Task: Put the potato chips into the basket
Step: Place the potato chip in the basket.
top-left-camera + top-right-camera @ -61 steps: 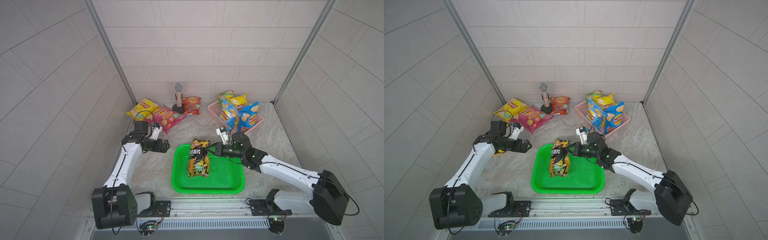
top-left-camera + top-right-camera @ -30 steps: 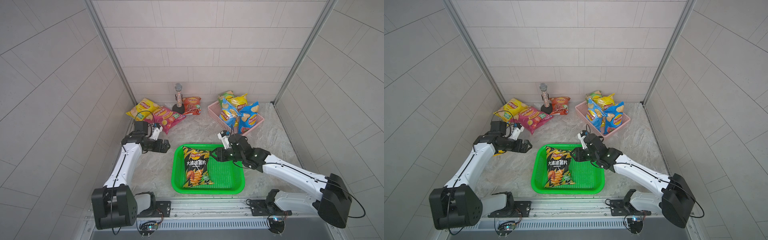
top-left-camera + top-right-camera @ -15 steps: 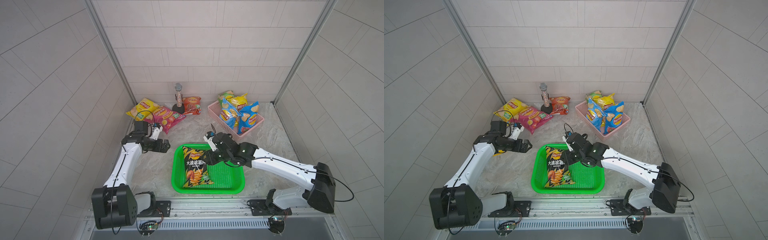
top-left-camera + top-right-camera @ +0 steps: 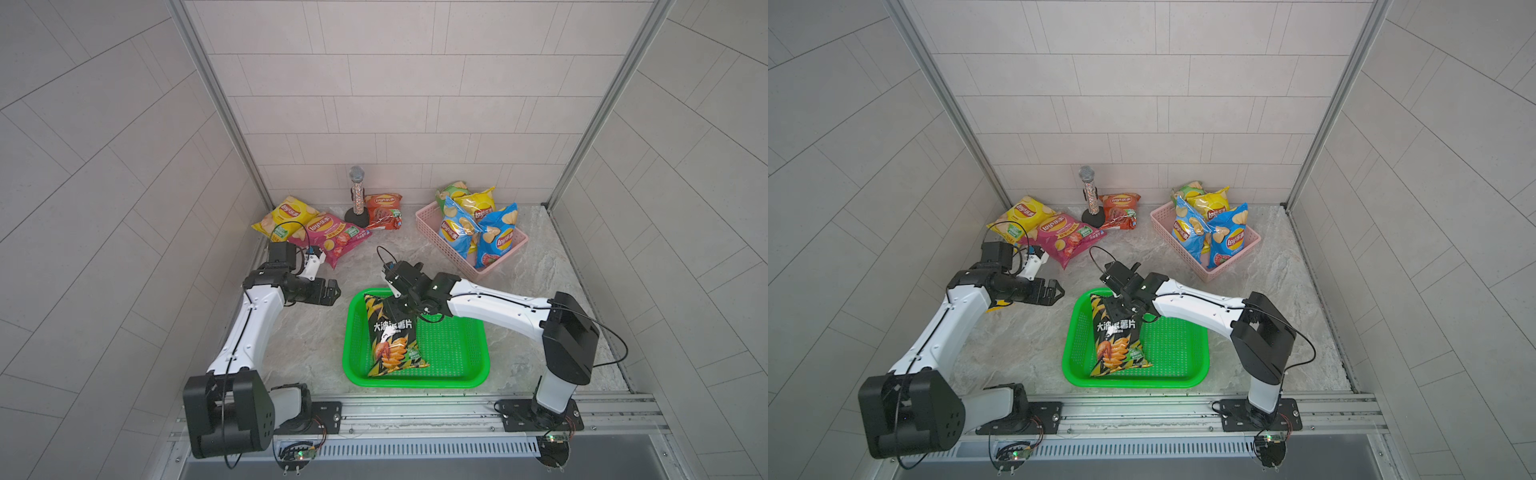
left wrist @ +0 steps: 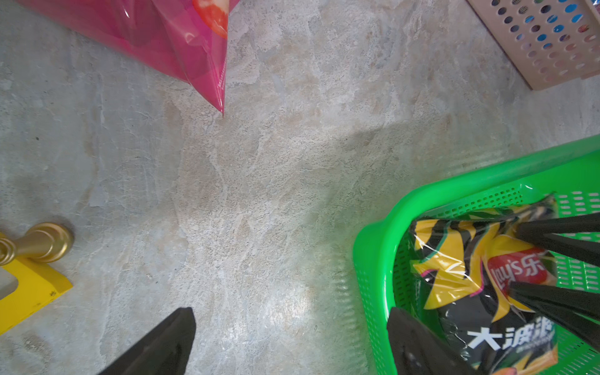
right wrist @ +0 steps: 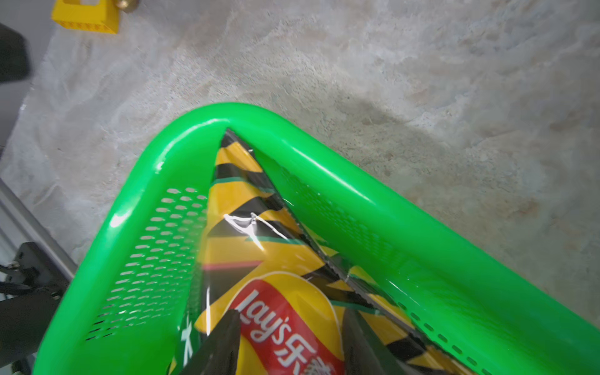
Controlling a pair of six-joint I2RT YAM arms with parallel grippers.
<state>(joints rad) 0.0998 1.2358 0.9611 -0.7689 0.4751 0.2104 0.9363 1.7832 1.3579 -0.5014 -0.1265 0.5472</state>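
A black potato chips bag [image 4: 392, 336] [image 4: 1117, 336] lies flat in the green basket [image 4: 415, 380] [image 4: 1133, 381], its top in the far left corner. My right gripper [image 4: 397, 306] [image 6: 292, 313] is open over that top end. Its fingers [image 5: 552, 237] straddle the Lay's logo on the foil. My left gripper [image 4: 334, 293] [image 5: 290, 311] hangs wide open over bare table just left of the green basket [image 5: 373, 259], holding nothing. Yellow [image 4: 286, 214], magenta [image 4: 332, 239] and red [image 4: 384, 210] bags lie at the back left.
A pink basket [image 4: 436, 241] at the back right holds several bags, among them two blue ones [image 4: 455, 228]. A glittery microphone [image 4: 356, 195] stands by the red bag. A yellow plastic piece [image 5: 29, 292] lies under my left arm. Tiled walls close in three sides.
The black bag went from standing to lying flat in the green basket. My right gripper moved left onto the bag's top end and its jaws widened a little. The left arm stayed still.
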